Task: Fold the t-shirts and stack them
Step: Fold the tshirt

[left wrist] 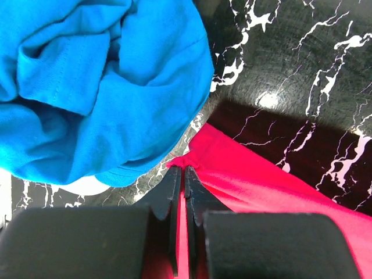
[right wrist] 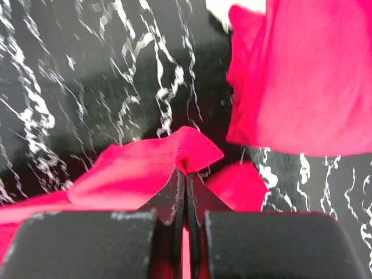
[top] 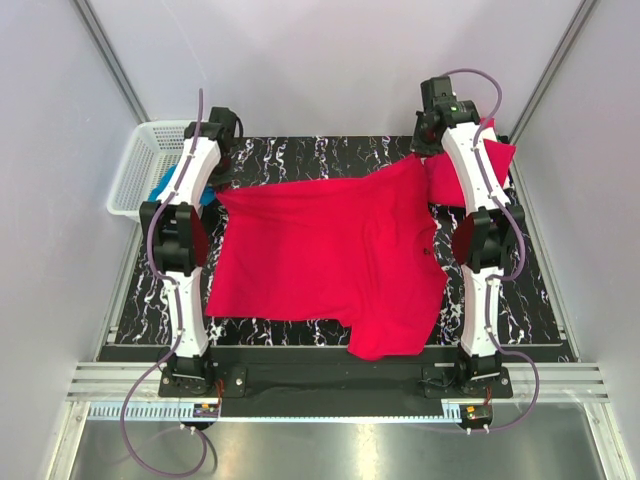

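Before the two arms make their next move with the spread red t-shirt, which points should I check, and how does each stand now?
1. Left gripper shut on the bright red cotton t-shirt: ok.
2. Right gripper shut on the same shirt's other far corner: ok.
3. Shirt wholly on the black marbled table: not ok, its near part overhangs the front edge.
4. Crumpled blue garment apart from the left grip: ok, though close.
5. Second red garment free of the held shirt: cannot tell.
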Available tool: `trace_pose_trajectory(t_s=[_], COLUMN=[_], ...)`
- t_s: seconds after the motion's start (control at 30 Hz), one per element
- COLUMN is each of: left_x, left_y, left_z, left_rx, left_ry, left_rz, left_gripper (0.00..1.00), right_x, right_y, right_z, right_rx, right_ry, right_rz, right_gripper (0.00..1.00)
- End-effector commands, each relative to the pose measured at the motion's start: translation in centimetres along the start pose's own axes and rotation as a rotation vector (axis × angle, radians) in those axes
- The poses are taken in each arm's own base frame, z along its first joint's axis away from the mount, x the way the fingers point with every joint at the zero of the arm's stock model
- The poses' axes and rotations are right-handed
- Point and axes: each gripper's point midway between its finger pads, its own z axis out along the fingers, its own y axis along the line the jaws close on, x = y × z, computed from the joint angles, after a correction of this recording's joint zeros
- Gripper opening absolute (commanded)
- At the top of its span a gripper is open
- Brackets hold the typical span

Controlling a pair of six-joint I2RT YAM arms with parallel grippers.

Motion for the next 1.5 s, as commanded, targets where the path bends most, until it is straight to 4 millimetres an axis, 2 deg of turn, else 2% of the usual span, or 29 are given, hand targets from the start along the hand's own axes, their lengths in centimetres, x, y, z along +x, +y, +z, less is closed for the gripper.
trace_pose_trajectory(t_s=[0.0, 0.03, 0.07, 0.13, 0.17, 0.2, 0.27, 0.47, 0.67, 0.93, 1.07, 1.27, 1.47], left_x=[-0.6, -0.5, -0.2, 0.9, 1.2, 2.0, 2.6, 5.3, 6.6, 7.0, 7.4, 8.6, 9.9], left_y=[1.3, 1.2, 1.1, 1.1, 1.1, 1.1, 0.9, 0.7, 0.8, 1.6, 1.7, 1.8, 1.6], left_z=[-3.1, -3.8, -3.7, -3.8, -3.7, -3.5, -3.7, -3.4, -3.4, -3.4, -3.1, -2.6, -2.1], left_rx=[0.018, 0.04, 0.048, 0.059, 0.062, 0.061, 0.069, 0.085, 0.083, 0.032, 0.021, 0.01, 0.002], left_ry=[-0.072, -0.081, -0.077, -0.059, -0.052, -0.035, -0.031, 0.024, 0.057, 0.057, 0.073, 0.125, 0.159], left_rz=[-0.013, -0.015, -0.008, 0.001, 0.007, 0.017, 0.025, 0.066, 0.084, 0.084, 0.088, 0.097, 0.124], left_gripper=[0.0, 0.0, 0.0, 0.0, 0.0, 0.0, 0.0, 0.0, 0.0, 0.0, 0.0, 0.0, 0.0], right_x=[0.1, 0.3, 0.2, 1.5, 1.5, 2.5, 2.8, 6.0, 9.9, 12.6, 14.7, 16.2, 16.4], right_y=[-0.9, -0.9, -0.9, -1.3, -1.4, -1.8, -1.8, -2.3, -2.6, -2.4, -2.1, -2.4, -2.4], right_z=[-3.0, -3.4, -4.7, -4.9, -6.0, -5.8, -7.0, -8.5, -8.1, -7.6, -7.1, -6.3, -5.6], right_rx=[-0.013, -0.017, -0.03, -0.023, -0.028, -0.019, -0.026, -0.042, -0.042, -0.051, -0.066, -0.051, -0.041], right_ry=[-0.011, -0.008, -0.019, 0.013, -0.001, 0.024, 0.017, 0.09, 0.208, 0.286, 0.352, 0.392, 0.402], right_rz=[-0.005, -0.005, -0.005, -0.011, -0.011, -0.016, -0.022, -0.005, -0.006, 0.003, 0.006, -0.004, -0.004], right_gripper=[0.0, 0.0, 0.0, 0.0, 0.0, 0.0, 0.0, 0.0, 0.0, 0.0, 0.0, 0.0, 0.0])
